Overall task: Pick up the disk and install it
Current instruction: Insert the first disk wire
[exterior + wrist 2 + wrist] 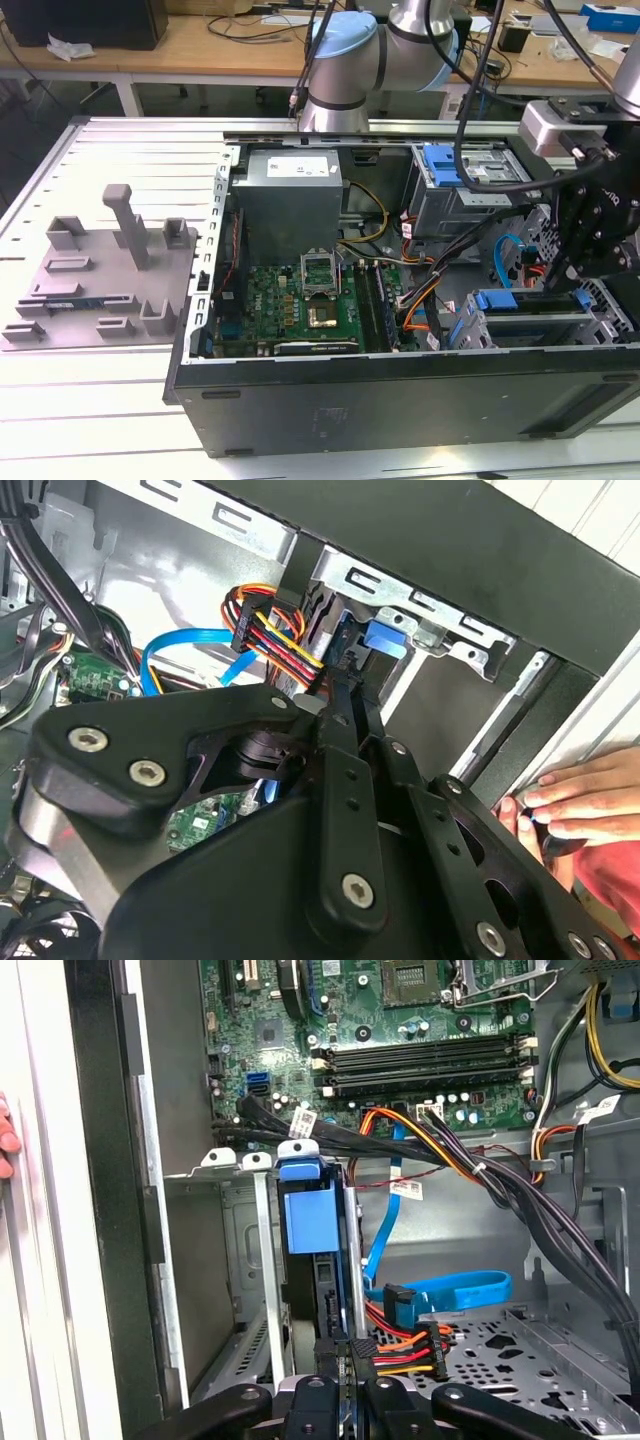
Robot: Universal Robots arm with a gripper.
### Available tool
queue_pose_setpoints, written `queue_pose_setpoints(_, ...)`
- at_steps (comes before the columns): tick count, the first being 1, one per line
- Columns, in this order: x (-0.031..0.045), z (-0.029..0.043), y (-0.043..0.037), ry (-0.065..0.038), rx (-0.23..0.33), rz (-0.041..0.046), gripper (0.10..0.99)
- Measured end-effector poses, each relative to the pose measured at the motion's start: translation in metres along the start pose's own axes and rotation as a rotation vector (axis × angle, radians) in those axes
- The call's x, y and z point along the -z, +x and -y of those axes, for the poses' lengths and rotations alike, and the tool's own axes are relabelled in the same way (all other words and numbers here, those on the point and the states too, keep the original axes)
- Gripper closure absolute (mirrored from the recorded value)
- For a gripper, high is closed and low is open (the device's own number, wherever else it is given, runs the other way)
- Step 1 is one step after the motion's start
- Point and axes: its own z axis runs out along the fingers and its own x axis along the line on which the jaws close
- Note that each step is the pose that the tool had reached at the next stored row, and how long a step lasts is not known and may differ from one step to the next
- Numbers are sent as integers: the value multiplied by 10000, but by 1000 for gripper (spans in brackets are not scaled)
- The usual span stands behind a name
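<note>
In the exterior view, an open computer case [400, 390] lies on a table, the gripper [575, 275] over its drive cage.

In the second wrist view, a hand [580, 800] is over the white table.

In the first wrist view, closed fingers [335, 1385] pinch the disk [312, 1222], already seated upright in its bay; release remains. No legible writing.

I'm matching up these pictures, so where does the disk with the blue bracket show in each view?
Exterior view: the disk sits in the drive cage on the exterior view's right.
First wrist view: the disk stands upright in the cage slot.
Second wrist view: the disk shows beyond the black linkage.
Shared landmark: the blue flat cable.
</note>
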Motion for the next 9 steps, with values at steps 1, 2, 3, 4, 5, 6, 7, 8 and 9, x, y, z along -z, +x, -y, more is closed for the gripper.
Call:
queue_pose_setpoints(1,-8,0,0,0,0,-1,918)
queue_pose_setpoints(2,-15,-1,0,0,0,-1,918)
queue_pose_setpoints(3,-20,-1,-1,0,0,-1,918)
queue_pose_setpoints(4,-29,-1,-2,0,0,-2,918)
queue_pose_setpoints(5,-36,-1,-2,0,0,-2,918)
queue_pose_setpoints(6,-43,-2,-2,0,0,-2,918)
queue_pose_setpoints(7,-48,-2,-3,0,0,-1,918)
queue_pose_setpoints(8,-52,-2,-3,0,0,1,918)
queue_pose_setpoints(9,-53,-1,-3,0,0,2,918)
